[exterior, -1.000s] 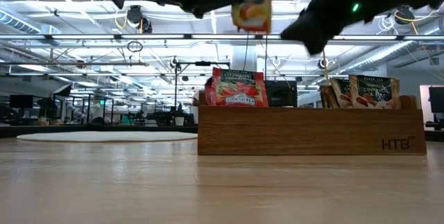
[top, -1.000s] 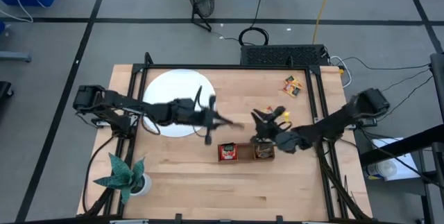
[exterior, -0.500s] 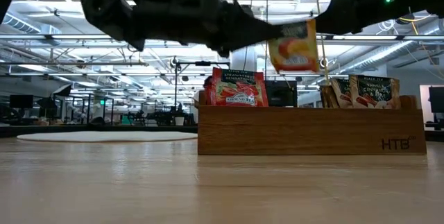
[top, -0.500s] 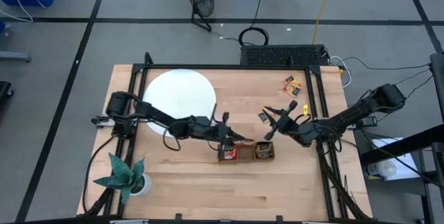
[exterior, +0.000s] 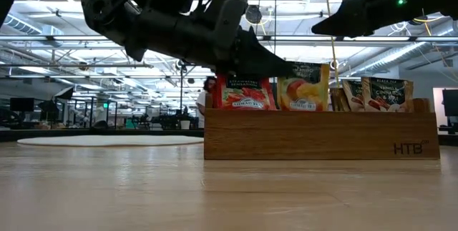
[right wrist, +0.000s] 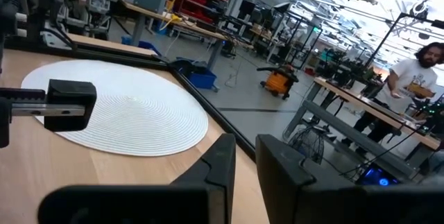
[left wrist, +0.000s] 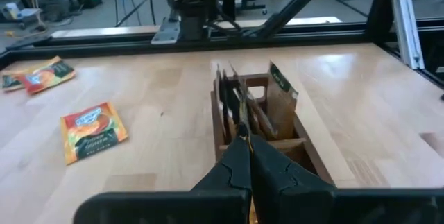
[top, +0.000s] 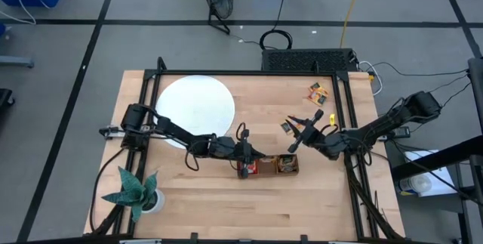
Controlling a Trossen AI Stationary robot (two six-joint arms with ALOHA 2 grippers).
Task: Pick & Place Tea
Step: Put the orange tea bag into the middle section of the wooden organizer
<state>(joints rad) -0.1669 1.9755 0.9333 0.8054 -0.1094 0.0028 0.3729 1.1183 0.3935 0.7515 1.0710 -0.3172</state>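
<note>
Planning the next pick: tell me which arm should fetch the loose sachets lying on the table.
Right. The right gripper hovers beside a loose sachet, with more sachets on its side. The left gripper is shut on an orange-yellow sachet at the tray.

Overhead downward, table-level sideways, both sharing wooden tray (top: 268,165), wrist views forward
</note>
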